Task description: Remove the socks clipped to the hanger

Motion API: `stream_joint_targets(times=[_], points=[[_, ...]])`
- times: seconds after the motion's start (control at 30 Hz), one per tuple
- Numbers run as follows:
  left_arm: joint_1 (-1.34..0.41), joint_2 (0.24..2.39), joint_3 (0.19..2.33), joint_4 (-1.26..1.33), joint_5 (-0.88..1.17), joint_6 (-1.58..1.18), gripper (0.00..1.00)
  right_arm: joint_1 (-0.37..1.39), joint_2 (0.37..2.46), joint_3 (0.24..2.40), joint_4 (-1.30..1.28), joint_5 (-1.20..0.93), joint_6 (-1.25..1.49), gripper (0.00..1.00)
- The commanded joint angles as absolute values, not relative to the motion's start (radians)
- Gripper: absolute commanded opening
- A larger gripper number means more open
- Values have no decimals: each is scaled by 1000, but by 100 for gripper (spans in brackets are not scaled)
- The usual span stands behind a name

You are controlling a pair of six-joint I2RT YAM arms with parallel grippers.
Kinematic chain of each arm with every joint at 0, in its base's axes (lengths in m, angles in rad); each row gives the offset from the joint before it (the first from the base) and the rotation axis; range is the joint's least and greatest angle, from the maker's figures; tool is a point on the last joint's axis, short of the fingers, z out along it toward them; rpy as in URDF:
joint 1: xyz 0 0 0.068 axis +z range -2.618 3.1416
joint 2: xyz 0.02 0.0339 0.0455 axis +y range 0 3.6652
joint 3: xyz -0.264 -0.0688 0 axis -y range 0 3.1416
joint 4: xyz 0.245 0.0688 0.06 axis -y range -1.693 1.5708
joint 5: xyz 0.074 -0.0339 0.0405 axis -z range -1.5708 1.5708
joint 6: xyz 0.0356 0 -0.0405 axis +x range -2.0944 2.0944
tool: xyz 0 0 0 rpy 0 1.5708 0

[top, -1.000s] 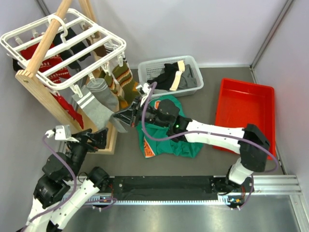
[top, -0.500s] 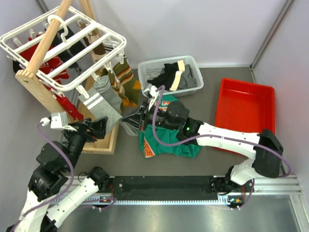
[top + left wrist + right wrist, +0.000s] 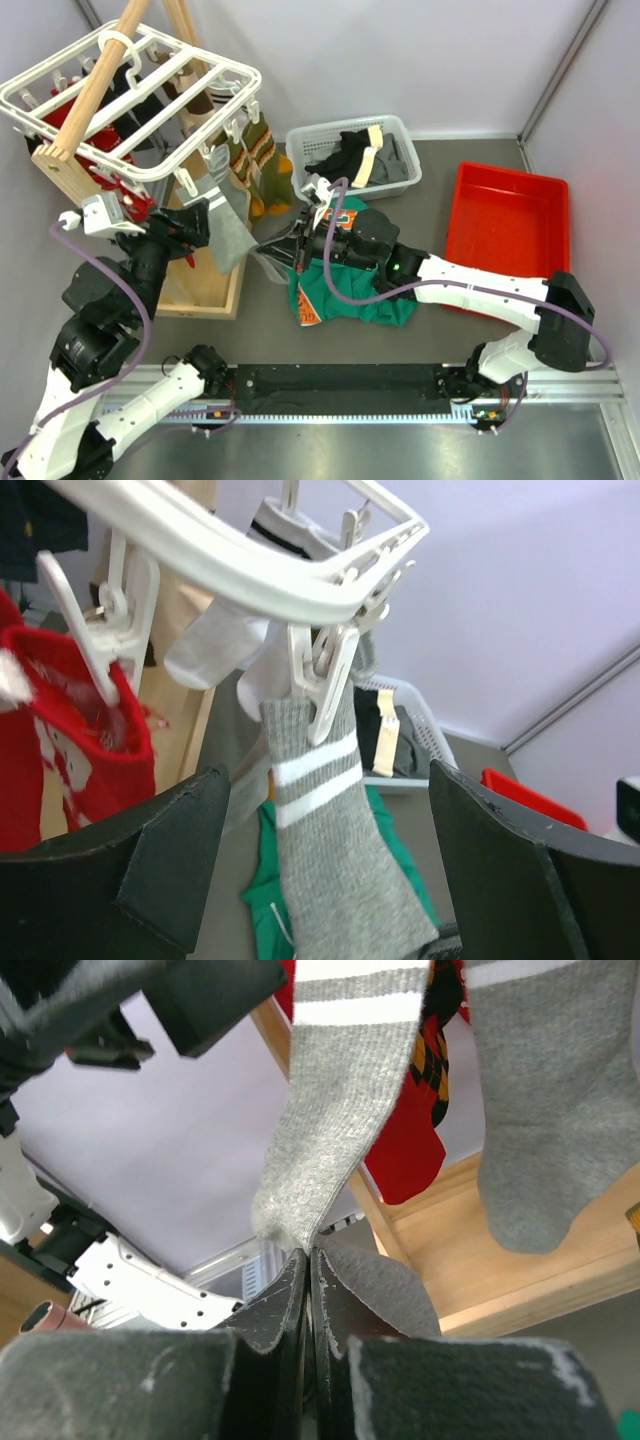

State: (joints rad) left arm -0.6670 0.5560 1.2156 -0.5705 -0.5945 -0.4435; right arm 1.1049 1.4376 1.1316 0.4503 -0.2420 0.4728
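- The grey sock (image 3: pixel 330 860) is hanging from a clip (image 3: pixel 325 675) at the near right corner of the hanger (image 3: pixel 250 565), at the far left of the scene.
- The right gripper (image 3: pixel 308 1258) is pinching this sock mid-foot, its jaws closed tightly on the fabric.
- The left gripper (image 3: pixel 328 800) is standing wide open, its fingertips just short of the sock, not touching it.
- A red sock (image 3: pixel 60 730) is hanging just to the left.

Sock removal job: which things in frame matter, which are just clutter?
In the job:
hanger
grey striped sock, clipped at the cuff, foot pinched in the right gripper, jaws shut
striped socks and red sock, clipped on

Lying about:
green shirt
white basket of dark garments
red tray
wooden rack
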Motion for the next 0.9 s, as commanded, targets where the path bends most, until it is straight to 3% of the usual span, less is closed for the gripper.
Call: stream_joint_targets(times=[0.0, 0.43, 0.67, 0.87], points=[[-669, 624, 1279, -500, -591, -436, 84, 1094, 1388, 1127, 492, -288, 472, 0], [-669, 707, 1344, -501, -572, -451, 81, 1086, 1390, 1098, 580, -393, 500, 0], [-669, 719, 1351, -491, -620, -406, 84, 1086, 1416, 1100, 621, -466, 520, 0], [-669, 663, 1353, -509, -494, -391, 86, 1086, 1448, 1138, 624, -466, 543, 0]])
